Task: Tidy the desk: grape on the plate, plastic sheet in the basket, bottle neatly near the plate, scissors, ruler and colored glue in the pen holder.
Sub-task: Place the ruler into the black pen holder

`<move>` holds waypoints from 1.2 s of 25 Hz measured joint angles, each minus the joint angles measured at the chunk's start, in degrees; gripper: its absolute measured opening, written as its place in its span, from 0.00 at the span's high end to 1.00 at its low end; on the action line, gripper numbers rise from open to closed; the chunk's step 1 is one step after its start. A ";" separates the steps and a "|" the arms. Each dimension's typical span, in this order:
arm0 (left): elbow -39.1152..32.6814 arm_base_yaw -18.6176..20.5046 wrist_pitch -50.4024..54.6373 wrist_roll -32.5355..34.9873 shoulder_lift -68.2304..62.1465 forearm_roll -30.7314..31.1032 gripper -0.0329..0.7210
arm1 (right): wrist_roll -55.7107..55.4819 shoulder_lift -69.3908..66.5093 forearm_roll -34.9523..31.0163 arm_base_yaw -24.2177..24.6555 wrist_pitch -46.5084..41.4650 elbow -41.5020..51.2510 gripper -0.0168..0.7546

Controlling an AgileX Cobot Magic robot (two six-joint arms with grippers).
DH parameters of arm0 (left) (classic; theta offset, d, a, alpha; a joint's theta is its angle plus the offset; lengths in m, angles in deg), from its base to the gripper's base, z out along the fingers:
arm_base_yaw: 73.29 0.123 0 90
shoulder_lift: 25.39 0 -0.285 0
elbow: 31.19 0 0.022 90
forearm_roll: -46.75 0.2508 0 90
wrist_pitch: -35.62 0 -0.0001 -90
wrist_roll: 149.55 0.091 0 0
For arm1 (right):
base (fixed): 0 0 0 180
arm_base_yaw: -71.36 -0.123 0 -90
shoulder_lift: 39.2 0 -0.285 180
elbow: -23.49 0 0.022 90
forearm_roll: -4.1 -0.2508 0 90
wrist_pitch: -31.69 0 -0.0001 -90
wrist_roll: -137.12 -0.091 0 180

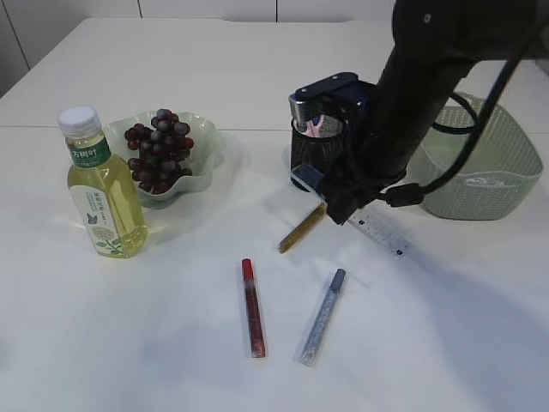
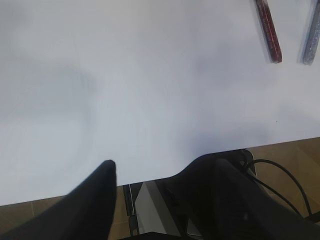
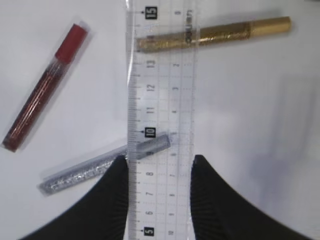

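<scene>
My right gripper is shut across the width of the clear ruler, holding it above the table. In the exterior view that gripper and the ruler hang just in front of the black pen holder, where pink scissors handles stick up. Gold glue, red glue and silver glue lie on the table. The grape bunch sits on the plate, with the bottle upright beside it. My left gripper is open and empty at the table's near edge. No plastic sheet shows.
A pale green basket stands at the right, behind the right arm. Below the ruler I see the gold glue, red glue and silver glue. The left wrist view catches the red glue and silver glue.
</scene>
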 joint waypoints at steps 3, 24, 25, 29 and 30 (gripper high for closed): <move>0.00 0.00 0.00 0.00 0.00 0.00 0.37 | 0.73 4.90 -0.03 0.00 9.09 5.02 0.61; 0.00 0.00 -0.50 0.00 0.00 0.00 0.38 | 1.12 7.43 -1.40 4.23 65.00 9.71 0.61; 0.00 0.00 -0.76 0.00 0.00 0.00 0.38 | 0.95 6.24 -1.51 4.23 66.88 9.71 0.61; 0.00 0.00 -1.68 0.00 0.00 0.00 0.38 | -0.89 1.90 -1.75 4.23 76.05 9.71 0.61; 0.00 0.00 -1.68 0.00 0.00 0.00 0.38 | -1.47 0.91 -1.74 4.23 78.43 9.71 0.61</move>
